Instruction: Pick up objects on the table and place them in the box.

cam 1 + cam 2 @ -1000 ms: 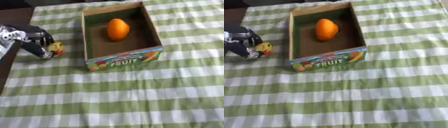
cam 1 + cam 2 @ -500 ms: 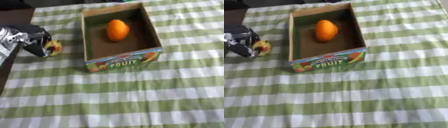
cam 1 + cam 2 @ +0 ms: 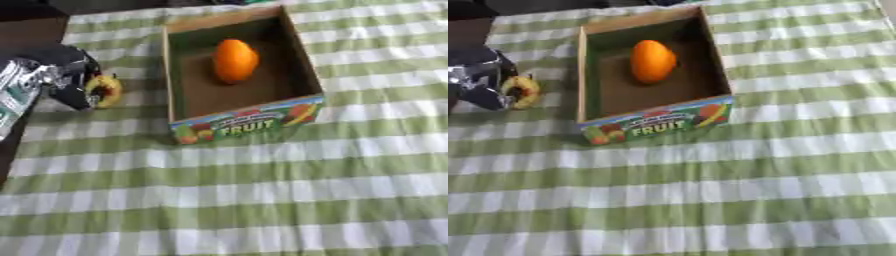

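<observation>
On the green-checked cloth worktop (image 3: 262, 200), the black left hand (image 3: 66, 75) now has its fingers curled round a small yellow-red fruit (image 3: 105, 91), still resting on the cloth beside the open cardboard fruit box (image 3: 245, 125), so it's next in.

Cloth: a green and white checked tablecloth (image 3: 262, 200) covers the table.
Dark part: bare dark brown table top (image 3: 31, 32) shows beside the tablecloth, at its far left corner.
</observation>
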Tool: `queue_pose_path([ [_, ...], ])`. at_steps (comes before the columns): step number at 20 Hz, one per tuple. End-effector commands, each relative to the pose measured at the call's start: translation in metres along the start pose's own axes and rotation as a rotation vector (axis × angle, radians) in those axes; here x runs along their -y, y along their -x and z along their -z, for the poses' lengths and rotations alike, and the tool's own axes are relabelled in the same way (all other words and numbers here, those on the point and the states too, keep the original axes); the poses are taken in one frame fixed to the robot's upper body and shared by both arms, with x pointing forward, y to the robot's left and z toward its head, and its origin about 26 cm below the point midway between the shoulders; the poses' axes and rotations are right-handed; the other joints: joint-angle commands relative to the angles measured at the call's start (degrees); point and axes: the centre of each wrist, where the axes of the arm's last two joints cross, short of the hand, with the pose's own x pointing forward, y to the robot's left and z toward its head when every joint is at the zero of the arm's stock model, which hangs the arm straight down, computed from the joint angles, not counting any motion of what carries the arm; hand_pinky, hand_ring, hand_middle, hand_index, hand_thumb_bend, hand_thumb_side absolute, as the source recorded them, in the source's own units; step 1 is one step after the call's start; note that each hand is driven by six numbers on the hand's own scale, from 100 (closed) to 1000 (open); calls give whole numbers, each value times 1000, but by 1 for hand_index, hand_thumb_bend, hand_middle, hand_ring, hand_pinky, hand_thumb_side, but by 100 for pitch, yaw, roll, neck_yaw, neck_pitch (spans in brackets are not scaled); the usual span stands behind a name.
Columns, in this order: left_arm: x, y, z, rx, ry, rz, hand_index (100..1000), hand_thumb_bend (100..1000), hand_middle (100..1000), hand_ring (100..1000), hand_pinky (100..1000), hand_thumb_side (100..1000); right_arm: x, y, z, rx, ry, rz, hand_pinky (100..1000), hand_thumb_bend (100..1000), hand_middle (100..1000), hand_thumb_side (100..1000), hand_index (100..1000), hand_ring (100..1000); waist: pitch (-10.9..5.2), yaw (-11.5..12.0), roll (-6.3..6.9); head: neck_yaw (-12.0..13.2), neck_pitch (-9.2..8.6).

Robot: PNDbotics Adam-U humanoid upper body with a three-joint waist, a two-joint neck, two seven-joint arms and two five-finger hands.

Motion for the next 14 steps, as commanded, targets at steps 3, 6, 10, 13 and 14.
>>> queue_pose_path([
  [3,-18,7,-7,-52,-98,-5,498,100,427,475,236,262,6,-7,2,24,12,-16,775,100,640,983,848,748,-126,21,-26,8,-29],
  [6,-22,6,-9,-55,-124,-4,480,100,412,463,225,264,6,-6,1,17,10,-18,775,100,640,986,848,749,-144,34,-26,-4,-19],
  [10,-31,3,-14,-42,-151,0,466,100,401,456,216,269,6,-5,1,11,11,-19,775,100,639,987,847,749,-182,58,-24,-17,-6],
  [13,-41,0,-19,-37,-183,7,461,100,397,452,211,272,6,-5,1,11,12,-19,775,100,639,984,846,749,-213,68,-24,-57,15],
  [14,-46,-2,-20,-33,-202,10,459,100,395,452,211,273,6,-5,1,12,13,-18,775,100,639,983,846,750,-226,69,-26,-97,26],
])
